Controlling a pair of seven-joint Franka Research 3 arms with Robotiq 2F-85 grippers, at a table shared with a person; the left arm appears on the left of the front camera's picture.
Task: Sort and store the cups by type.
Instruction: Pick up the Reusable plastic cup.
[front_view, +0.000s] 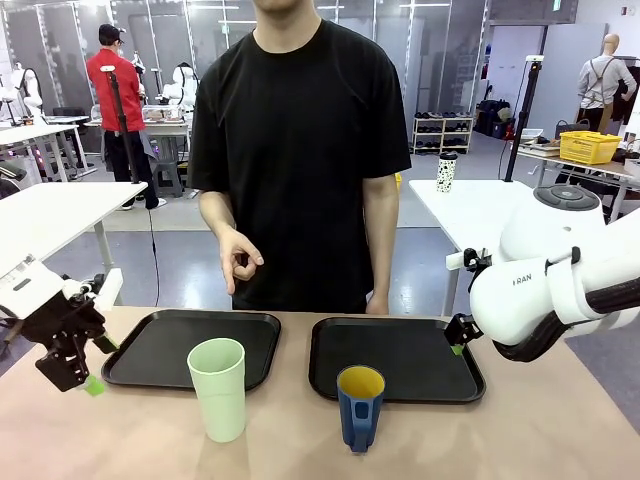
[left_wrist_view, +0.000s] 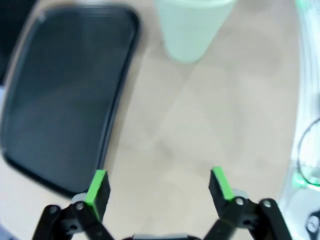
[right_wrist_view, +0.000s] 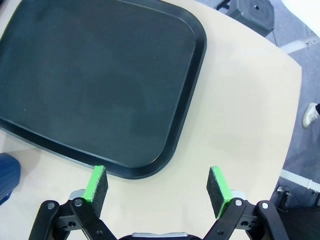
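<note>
Not yet begun: green tumbler (front_view: 218, 388) and blue mug (front_view: 360, 405) standing on the tabletop (front_view: 520, 440), just before two bare black trays (front_view: 160, 350). Left and right jaws wide open, gripping nothing, apart from both cups.

Tumbler (front_view: 217, 388) left of mug (front_view: 359, 407)

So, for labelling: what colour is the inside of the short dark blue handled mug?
Yellow; the mug shows best in the front view.
</note>
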